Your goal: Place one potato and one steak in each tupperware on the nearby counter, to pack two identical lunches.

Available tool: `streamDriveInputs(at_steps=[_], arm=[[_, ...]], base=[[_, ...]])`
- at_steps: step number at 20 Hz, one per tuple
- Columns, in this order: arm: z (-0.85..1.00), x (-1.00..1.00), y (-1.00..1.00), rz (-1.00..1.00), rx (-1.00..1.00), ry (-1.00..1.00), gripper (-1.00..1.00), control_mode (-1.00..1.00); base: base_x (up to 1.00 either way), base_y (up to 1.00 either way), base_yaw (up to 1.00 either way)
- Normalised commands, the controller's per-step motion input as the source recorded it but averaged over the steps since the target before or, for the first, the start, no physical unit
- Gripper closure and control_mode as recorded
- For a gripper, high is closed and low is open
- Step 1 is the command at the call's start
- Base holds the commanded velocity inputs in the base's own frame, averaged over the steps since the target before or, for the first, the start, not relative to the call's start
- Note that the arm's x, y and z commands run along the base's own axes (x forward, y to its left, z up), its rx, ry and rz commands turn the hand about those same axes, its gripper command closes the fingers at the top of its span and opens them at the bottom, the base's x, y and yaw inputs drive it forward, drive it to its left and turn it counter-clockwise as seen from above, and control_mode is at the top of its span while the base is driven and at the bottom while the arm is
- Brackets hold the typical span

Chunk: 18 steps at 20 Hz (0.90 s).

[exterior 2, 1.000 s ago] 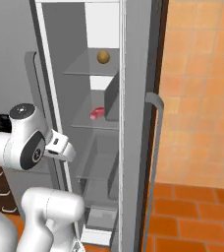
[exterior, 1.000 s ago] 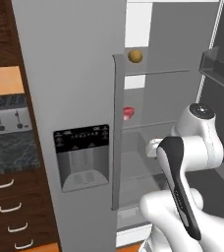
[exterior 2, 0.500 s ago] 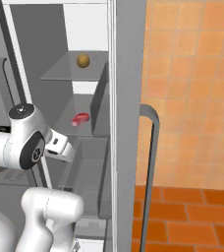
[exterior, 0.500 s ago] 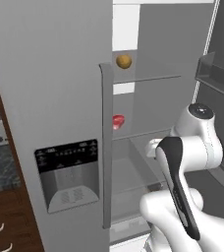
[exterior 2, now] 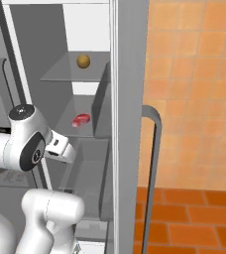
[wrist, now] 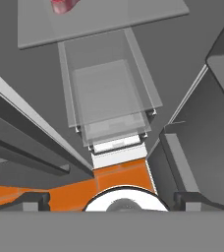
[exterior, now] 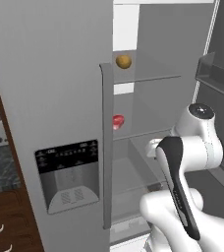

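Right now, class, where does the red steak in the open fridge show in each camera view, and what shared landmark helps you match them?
Left base view: the steak lies on the middle glass shelf, just right of the door edge.
Right base view: the steak is left of centre, on that shelf.
Hand view: the steak sits at the top edge.
Shared landmark: the potato on the shelf above, in both base views.

Our white arm (exterior: 192, 147) folded high with elbow raised, hand pointing down, our gripper (wrist: 106, 199) empty, jaws spread wide

Open fridge interior (exterior: 153, 103) between closed left door and open right door
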Motion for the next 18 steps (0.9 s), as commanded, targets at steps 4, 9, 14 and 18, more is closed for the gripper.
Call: streamDriveInputs(at_steps=[4, 9, 14, 18], arm=[[0.00, 0.00, 0.00, 0.00, 0.00, 0.00, -1.00, 1.00], [0.00, 0.00, 0.00, 0.00, 0.00, 0.00, -1.00, 1.00], [0.00, 0.00, 0.00, 0.00, 0.00, 0.00, -1.00, 1.00], [0.01, 0.07, -0.04, 0.04, 0.00, 0.00, -1.00, -1.00]], base=[[0.19, 0.00, 0.03], [0.36, 0.00, 0.17], [0.21, 0.00, 0.13], [0.08, 0.00, 0.03]])
